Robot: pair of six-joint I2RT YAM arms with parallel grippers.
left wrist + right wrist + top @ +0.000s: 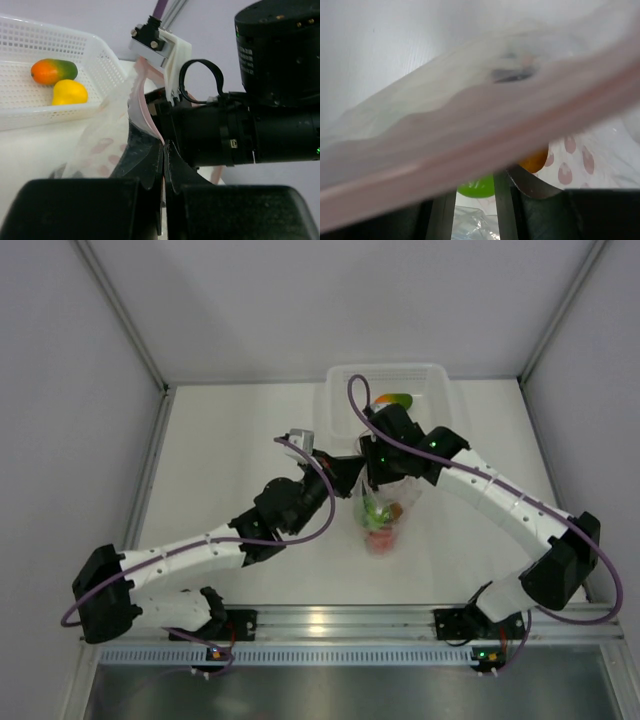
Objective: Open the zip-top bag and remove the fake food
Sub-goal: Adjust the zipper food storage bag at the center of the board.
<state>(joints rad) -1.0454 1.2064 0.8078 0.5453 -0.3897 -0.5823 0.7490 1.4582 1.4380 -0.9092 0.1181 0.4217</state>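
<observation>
Blurred and very near the lens, a pink-red zip strip [470, 150] slants across most of the right wrist view, with milky crinkled plastic above it. Below the strip, the right gripper [472, 215] shows two dark fingers [502, 210] standing partly apart. A green fruit [477, 186] and an orange fruit [535, 161] show behind them. Whether those fingers have any hold on the plastic cannot be told. In the left wrist view, the left gripper [164, 165] has its black jaws pressed together, pinching the pink strip of the zip-top bag [107, 135] between their tips. The bag's clear film is printed with faint pink drop shapes and falls away to the left. From above, the bag [385, 510] hangs near the middle of the white table [230, 490], gathered at its top between the two grippers, which meet almost nose to nose. It bulges below with small green, brownish-orange and red fruit. Behind it, at the far edge of the table, stands a white perforated tray [100, 55]. The tray holds an orange-green mango [54, 71] and a yellow fruit [70, 92] lying side by side and touching.
</observation>
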